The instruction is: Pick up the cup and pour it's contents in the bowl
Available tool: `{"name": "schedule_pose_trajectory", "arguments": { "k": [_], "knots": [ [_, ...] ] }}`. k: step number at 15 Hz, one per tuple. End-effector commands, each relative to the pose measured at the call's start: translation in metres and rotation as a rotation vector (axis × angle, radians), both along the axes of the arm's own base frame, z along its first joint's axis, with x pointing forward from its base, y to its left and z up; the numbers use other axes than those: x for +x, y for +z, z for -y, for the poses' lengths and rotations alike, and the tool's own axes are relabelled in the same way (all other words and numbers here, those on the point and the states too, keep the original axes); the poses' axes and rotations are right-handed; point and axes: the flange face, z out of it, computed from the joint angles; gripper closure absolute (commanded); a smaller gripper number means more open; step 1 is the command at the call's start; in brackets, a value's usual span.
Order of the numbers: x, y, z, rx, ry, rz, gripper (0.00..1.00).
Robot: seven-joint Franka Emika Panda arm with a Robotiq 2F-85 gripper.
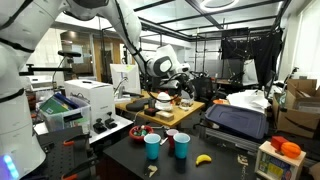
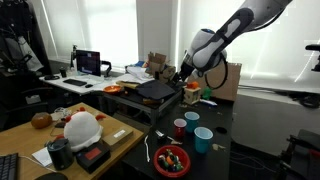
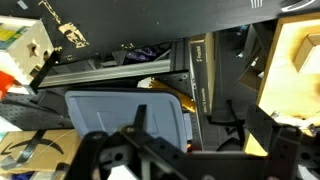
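Observation:
The blue cup [image 1: 181, 145] stands upright on the black table [image 1: 220, 168], next to a small red cup [image 1: 171, 135] and a teal cup [image 1: 152, 147]. The red bowl [image 1: 143, 131] sits just beyond them with coloured bits inside. In an exterior view the blue cup [image 2: 192, 120], the teal cup [image 2: 203, 139] and the bowl [image 2: 172, 158] show again. My gripper [image 1: 180, 86] [image 2: 180, 78] hangs high above the table, well away from the cups. In the wrist view its fingers [image 3: 195, 110] are spread apart and empty. The cup and the bowl are out of the wrist view.
A banana [image 1: 203, 158] lies on the black table near the cups. A black case [image 1: 235, 120] stands behind them. A white printer [image 1: 85, 100] stands to one side. A wooden table [image 2: 30, 140] holds clutter. A grey bin [image 3: 120, 115] shows below the wrist.

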Motion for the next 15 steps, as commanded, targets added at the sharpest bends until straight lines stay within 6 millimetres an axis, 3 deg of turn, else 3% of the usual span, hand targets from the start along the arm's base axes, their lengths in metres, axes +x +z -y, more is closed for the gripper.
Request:
{"name": "schedule_pose_trajectory", "arguments": {
  "k": [1, 4, 15],
  "knots": [
    [-0.003, 0.005, 0.004, -0.011, 0.124, -0.087, 0.0],
    [-0.004, -0.006, 0.004, -0.003, 0.115, -0.101, 0.0],
    [-0.004, -0.008, 0.004, -0.007, 0.131, -0.112, 0.0]
  ]
}}
